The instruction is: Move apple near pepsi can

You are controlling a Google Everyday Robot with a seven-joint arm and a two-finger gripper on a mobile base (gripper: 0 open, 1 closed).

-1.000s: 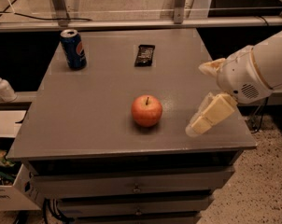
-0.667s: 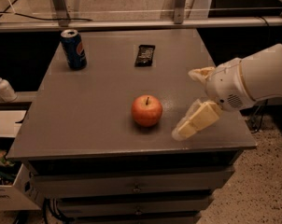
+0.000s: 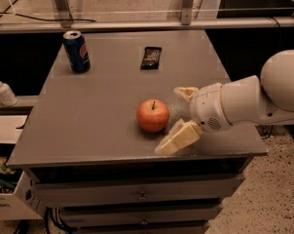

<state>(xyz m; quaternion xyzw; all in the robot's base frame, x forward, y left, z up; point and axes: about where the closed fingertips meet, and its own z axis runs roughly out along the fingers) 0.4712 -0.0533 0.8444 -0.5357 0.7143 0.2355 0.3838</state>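
The apple sits upright on the grey table, slightly right of centre and toward the near side. The gripper is just right of it, released. Its two pale fingers are spread wide and the apple lies outside the gap. The nearer finger lies low along the near edge.

The can stands upright by the far left corner, close to the left edge and well apart from the apple. Open tabletop runs between the two. A black wrapper lies flat at the far middle, right of the can. A bottle stands off the table, to the left.
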